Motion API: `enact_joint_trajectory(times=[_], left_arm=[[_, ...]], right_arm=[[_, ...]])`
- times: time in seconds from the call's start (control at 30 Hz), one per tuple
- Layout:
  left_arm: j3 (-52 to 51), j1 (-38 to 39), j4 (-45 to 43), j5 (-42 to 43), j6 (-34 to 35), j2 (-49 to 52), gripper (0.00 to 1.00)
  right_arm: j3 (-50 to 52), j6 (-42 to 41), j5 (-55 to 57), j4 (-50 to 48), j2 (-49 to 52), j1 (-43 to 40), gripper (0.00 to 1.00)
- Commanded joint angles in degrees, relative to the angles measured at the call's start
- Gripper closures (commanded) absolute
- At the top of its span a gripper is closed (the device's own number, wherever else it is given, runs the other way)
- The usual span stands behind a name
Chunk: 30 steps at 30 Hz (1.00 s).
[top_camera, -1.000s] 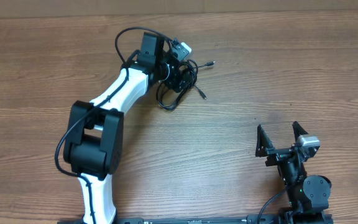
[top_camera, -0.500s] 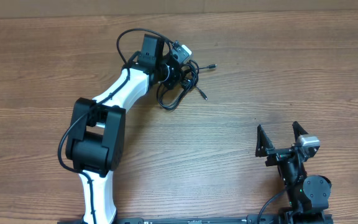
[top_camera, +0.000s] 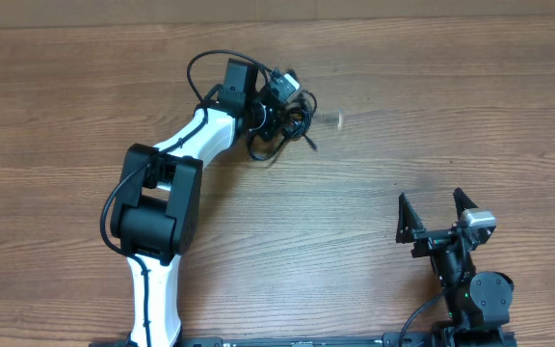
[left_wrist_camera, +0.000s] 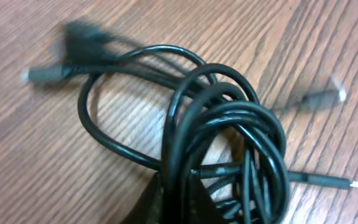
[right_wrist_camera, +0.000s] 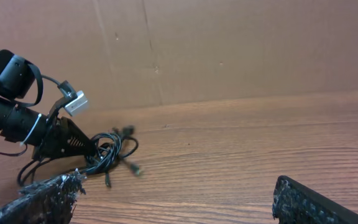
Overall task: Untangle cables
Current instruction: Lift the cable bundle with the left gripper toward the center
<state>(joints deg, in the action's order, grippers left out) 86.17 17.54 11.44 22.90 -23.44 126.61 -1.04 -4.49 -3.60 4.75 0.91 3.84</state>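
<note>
**A:** From above, where do the cables lie?

**B:** The cables [top_camera: 293, 123] are one small black bundle on the far part of the wooden table [top_camera: 403, 116], about midway from left to right. My left gripper [top_camera: 279, 111] sits on the bundle's left side and is clenched on the cords. One plug end [top_camera: 339, 120] to the right of the bundle is only a blur.

**A:** And your other tool?

**B:** My right gripper [top_camera: 431, 200] is near the front edge, well apart from the cables. Its fingers stand wide, with nothing between them.

**A:** What does the left wrist camera give?

**B:** The cables [left_wrist_camera: 222, 137] fill the picture, several loops coiled over each other above the wood. At the bottom edge the cords go in between the dark fingers of my left gripper [left_wrist_camera: 179, 200], which press together on them. One silver-tipped plug [left_wrist_camera: 353, 184] sticks out low on the right. Two more ends, upper left and upper right, are blurred.

**A:** And the right wrist camera?

**B:** My right gripper [right_wrist_camera: 178, 186] shows one finger in each lower corner, far apart, with bare table between. Far on the left, the cables [right_wrist_camera: 110, 152] are a dark tangle at the tip of my left gripper [right_wrist_camera: 91, 149], in front of a brown wall [right_wrist_camera: 229, 50]. Whether the bundle touches the table there, I cannot tell.
</note>
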Motion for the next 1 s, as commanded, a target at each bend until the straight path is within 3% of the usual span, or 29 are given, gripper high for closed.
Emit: enact_joint_trajectory(times=[0.0, 0.17, 0.3, 0.53, 0.83, 0.97], left_arm=[[0.6, -0.3, -0.3, -1.4, 3.5, 1.3, 0.96], [0.7, -0.3, 0.4, 3.2, 7.7, 0.0, 0.96], [0.7, -0.3, 2.8, 13.7, 7.8, -4.2, 0.96], [0.7, -0.3, 16.9, 32.4, -2.7, -16.5, 0.96], [0.7, -0.3, 47.4, 33.3, -19.1, -28.3, 0.96], [0.7, -0.3, 55.3, 29.4, -21.4, -30.4, 0.96]], right_arm=[[0.5, 0.1, 0.6, -0.1, -0.1, 0.3, 0.0], [0.5, 0.0, 0.6, -0.1, -0.1, 0.3, 0.0], [0.5, 0.0, 0.6, -0.1, -0.1, 0.3, 0.0], [0.5, 0.0, 0.6, -0.1, -0.1, 0.3, 0.0], [0.5, 0.1, 0.6, -0.1, -0.1, 0.3, 0.0], [0.5, 0.0, 0.6, -0.1, -0.1, 0.3, 0.0]])
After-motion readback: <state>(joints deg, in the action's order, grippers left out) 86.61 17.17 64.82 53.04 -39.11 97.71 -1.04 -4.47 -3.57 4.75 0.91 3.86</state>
